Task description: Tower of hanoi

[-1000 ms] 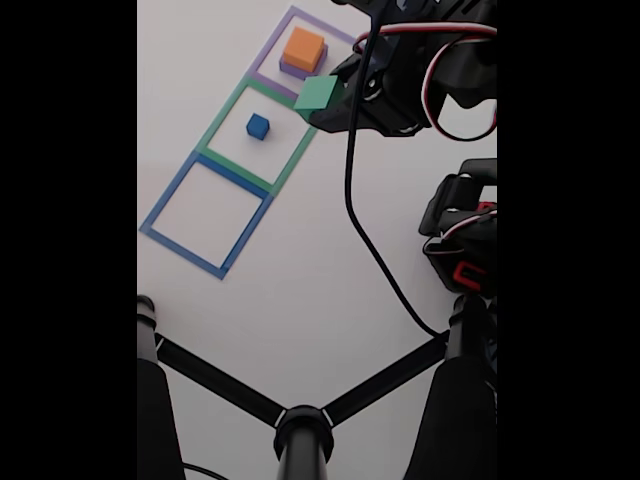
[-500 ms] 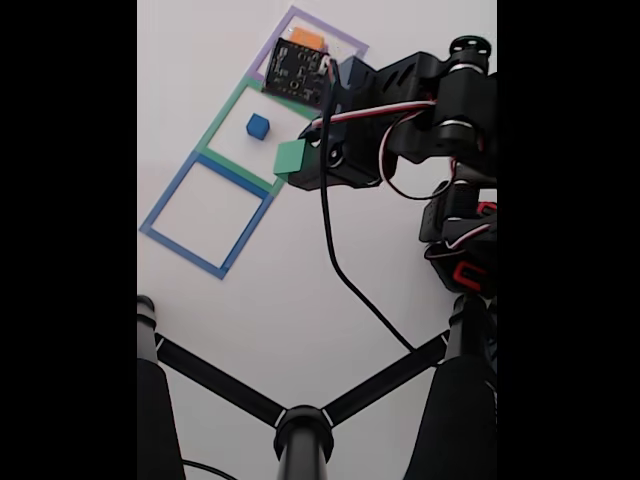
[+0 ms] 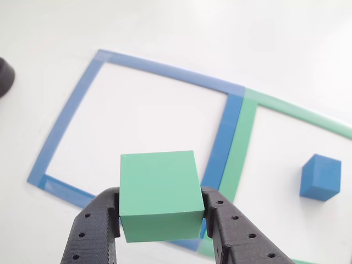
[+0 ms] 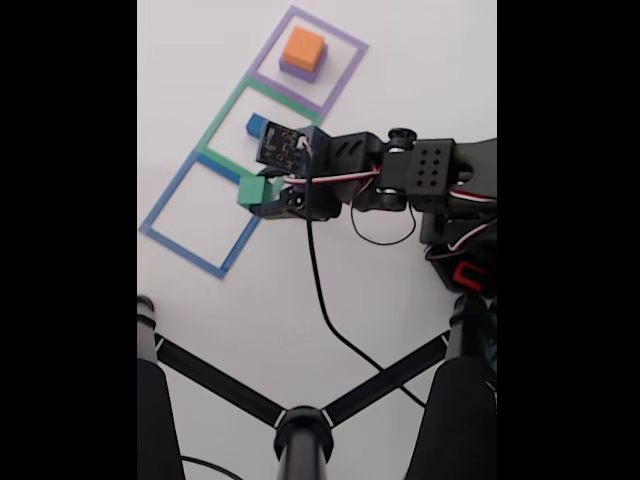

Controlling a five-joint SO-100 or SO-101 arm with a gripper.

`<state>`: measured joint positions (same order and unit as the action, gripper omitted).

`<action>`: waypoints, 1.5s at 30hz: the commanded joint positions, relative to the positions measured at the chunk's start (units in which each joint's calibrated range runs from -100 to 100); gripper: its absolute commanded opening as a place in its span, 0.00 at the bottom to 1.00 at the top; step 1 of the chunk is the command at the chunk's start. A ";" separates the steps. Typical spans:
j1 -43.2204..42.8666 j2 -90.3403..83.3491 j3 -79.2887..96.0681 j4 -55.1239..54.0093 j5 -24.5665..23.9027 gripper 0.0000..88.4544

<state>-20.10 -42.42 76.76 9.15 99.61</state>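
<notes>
My gripper (image 3: 159, 212) is shut on the green block (image 3: 159, 193), its black fingers (image 3: 93, 231) pressing both sides. In the fixed view the green block (image 4: 252, 191) hangs over the right edge of the blue tape square (image 4: 205, 215), held by the gripper (image 4: 262, 197). The small blue cube (image 3: 320, 177) rests inside the green tape square (image 3: 245, 137); in the fixed view the blue cube (image 4: 255, 124) is partly hidden behind the arm. The orange block (image 4: 303, 46) sits on the purple block (image 4: 297, 69) inside the purple tape square (image 4: 340, 75).
A black tripod (image 4: 302, 430) spreads its legs across the lower part of the fixed view. The arm's base (image 4: 465, 250) and a black cable (image 4: 330, 320) lie to the right of the squares. A dark round object (image 3: 4, 77) sits at the left edge of the other view.
The arm has swung with the green block from beside the purple square, across the green square, down to the right edge of the blue square. The orange block is uncovered again.
</notes>
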 commanded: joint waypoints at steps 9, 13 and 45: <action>-2.43 30.56 2.70 -48.77 0.39 0.06; -2.51 39.14 -0.30 -55.81 0.39 0.06; -3.35 61.17 -13.65 -62.37 0.39 0.19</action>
<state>-23.21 18.95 64.84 -51.61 100.00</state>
